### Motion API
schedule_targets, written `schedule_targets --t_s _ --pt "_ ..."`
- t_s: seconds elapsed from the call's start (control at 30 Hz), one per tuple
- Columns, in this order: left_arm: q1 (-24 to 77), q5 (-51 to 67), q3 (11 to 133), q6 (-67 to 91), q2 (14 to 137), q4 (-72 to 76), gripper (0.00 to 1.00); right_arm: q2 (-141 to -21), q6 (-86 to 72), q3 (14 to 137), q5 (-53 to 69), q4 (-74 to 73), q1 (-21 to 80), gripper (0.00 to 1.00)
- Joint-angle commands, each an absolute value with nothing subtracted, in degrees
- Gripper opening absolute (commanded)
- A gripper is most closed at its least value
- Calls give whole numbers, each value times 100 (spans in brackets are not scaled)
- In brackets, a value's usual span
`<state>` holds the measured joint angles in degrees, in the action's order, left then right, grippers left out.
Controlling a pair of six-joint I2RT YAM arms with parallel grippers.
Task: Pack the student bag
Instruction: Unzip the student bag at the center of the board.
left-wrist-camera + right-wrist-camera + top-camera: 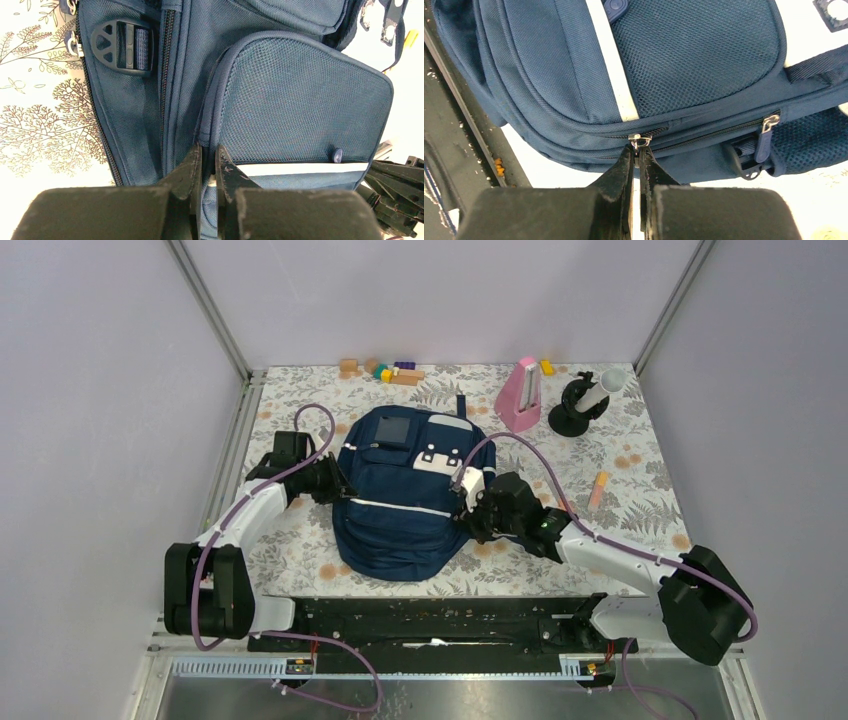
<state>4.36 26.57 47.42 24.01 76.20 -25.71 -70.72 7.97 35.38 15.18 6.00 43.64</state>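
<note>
The bag lies flat mid-table between the arms, its long axis running near to far. The right gripper is clenched on a zip pull on the bag's right flank, and the zip runs along that flank. The left gripper is pinched tight on the pocket seam at the opposite flank, probably as a brace. The right arm is placed to draw the pull. Blocks sit at the far edge.
</note>
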Motion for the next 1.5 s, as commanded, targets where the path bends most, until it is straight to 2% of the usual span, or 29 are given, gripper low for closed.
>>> schedule_targets --t_s 0.0,0.63,0.97,1.47 --pt "492 2843 4730 2505 7405 -2356 0 -6990 234 3673 1323 500 4718 0" --pt "488 2763 4694 2538 7296 -2320 0 -7450 -1145 4003 422 939 5847 0" --pt "492 2732 4669 2549 7219 -2312 0 -7596 -1810 4188 -527 1118 6398 0" --pt "492 2468 4594 2592 6981 -2277 0 -7735 -2197 4839 -1518 755 7217 0"
